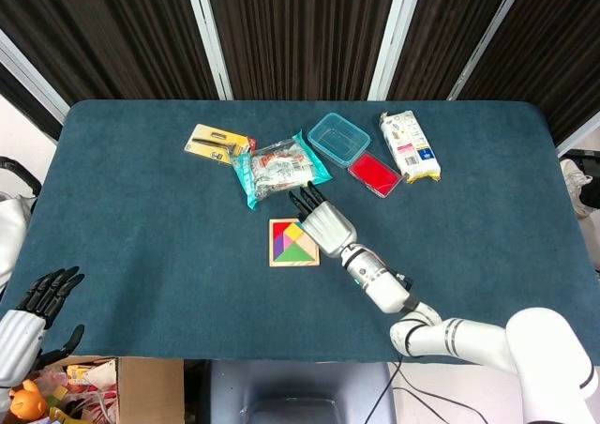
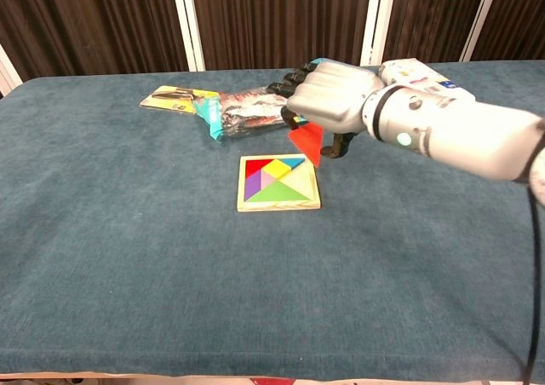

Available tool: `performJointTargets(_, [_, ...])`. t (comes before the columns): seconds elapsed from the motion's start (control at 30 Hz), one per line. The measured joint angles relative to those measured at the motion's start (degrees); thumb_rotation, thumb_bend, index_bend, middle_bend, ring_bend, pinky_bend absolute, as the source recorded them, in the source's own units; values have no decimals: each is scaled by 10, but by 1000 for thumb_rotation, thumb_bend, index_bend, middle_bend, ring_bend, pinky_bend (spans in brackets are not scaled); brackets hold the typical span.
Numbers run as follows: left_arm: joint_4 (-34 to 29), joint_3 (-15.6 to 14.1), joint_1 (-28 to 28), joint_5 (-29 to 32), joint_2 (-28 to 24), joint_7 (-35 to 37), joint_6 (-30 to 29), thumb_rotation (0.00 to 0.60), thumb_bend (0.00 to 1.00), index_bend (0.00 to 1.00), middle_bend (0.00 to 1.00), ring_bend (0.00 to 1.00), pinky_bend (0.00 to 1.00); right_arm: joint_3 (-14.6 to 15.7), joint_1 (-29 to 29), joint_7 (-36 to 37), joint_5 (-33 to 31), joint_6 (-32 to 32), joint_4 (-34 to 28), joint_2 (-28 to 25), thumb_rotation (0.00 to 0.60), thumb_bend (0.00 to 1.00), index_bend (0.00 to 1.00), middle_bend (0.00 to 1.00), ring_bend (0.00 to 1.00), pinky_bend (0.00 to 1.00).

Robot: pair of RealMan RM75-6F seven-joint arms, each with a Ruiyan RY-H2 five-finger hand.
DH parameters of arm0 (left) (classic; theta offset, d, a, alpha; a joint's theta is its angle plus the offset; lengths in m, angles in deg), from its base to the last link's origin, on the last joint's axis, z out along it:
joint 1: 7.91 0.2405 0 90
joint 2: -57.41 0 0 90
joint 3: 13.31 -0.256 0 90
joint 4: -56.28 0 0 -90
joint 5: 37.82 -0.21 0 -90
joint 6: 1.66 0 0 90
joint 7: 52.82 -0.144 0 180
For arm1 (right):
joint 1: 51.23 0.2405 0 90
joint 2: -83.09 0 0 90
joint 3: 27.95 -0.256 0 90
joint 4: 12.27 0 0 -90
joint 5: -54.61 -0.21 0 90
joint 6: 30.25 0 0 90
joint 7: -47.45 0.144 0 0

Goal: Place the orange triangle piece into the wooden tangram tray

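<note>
The orange triangle piece [image 2: 306,141] hangs in the air, pinched under my right hand [image 2: 334,95] just above the right edge of the wooden tangram tray [image 2: 278,182]. In the head view the right hand [image 1: 323,223] covers the tray's [image 1: 292,243] right side and hides the triangle. The tray lies flat in the middle of the table with several coloured pieces in it. My left hand [image 1: 33,312] hangs off the table's left front corner with its fingers spread and nothing in it.
Behind the tray lie a teal snack bag [image 1: 277,168], a yellow card package [image 1: 217,143], a clear blue-lidded box [image 1: 338,139], a red flat lid [image 1: 374,174] and a white packet [image 1: 410,145]. A cardboard box [image 1: 89,386] sits on the floor at the lower left.
</note>
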Motion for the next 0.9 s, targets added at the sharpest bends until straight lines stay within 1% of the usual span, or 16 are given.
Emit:
performJointTargets(0.27, [1,0,-4,-3,0,4,3,600,456,0,25,51,116,-1,22,-27,-37,-6,60,50,600,436,618,0,0,0])
performJointTargets(0.43, [0,-2,-5,-6,0,0,5,600,456,0,26,51,116,4,29,-39,-45,-9,83,65,600,436,617,0,0,0])
performJointTargets(0.9, [0,-3,-5,-8,-1,2,2,600,456,0,25,51,116,22,35,-44,-44,-7,91,83,600,436,606,0,0,0])
